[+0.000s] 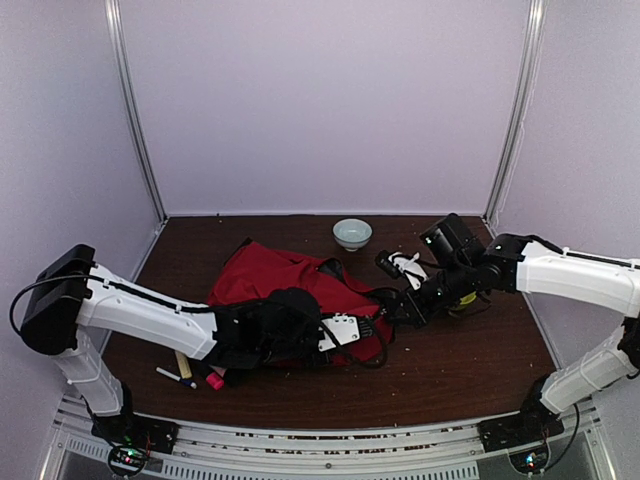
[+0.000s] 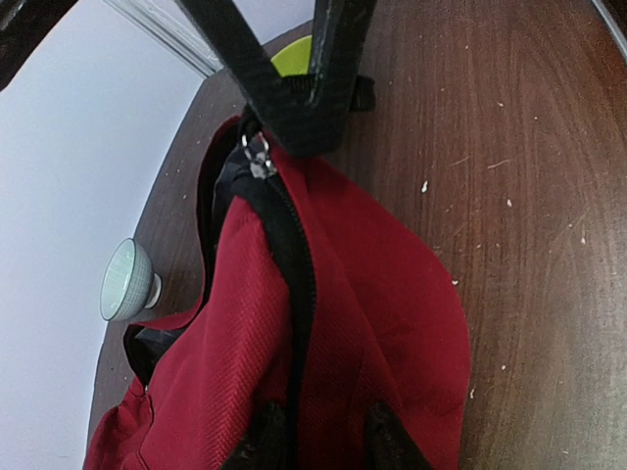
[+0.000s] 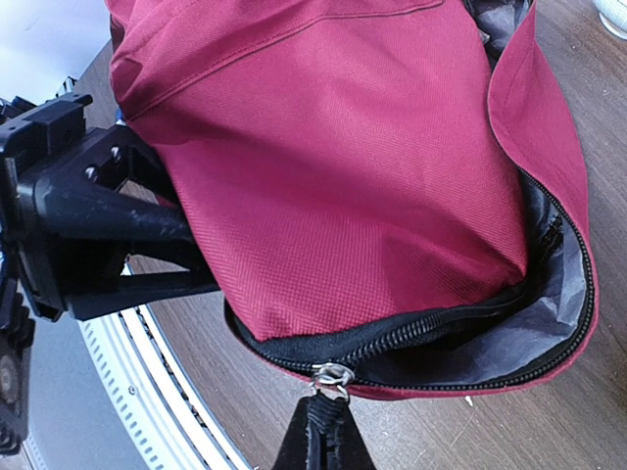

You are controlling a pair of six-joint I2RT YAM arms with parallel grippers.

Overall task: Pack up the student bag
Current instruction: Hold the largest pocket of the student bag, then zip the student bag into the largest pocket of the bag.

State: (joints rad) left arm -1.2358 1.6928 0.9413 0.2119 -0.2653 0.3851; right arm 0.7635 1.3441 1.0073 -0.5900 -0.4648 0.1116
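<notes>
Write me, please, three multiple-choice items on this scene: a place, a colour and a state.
1. The bowl stands: A. inside the bag; B. on the table beyond the bag; C. at the table's near edge.
2. The bag's lining is: A. grey; B. yellow; C. green.
3. The right gripper is: A. open above the table; B. shut on the zipper pull; C. holding the bowl.
Key: 1 B, it sits apart, on the bag's far side. 2 A, grey shows in the bag's open mouth. 3 B, its fingers pinch the metal pull.
</notes>
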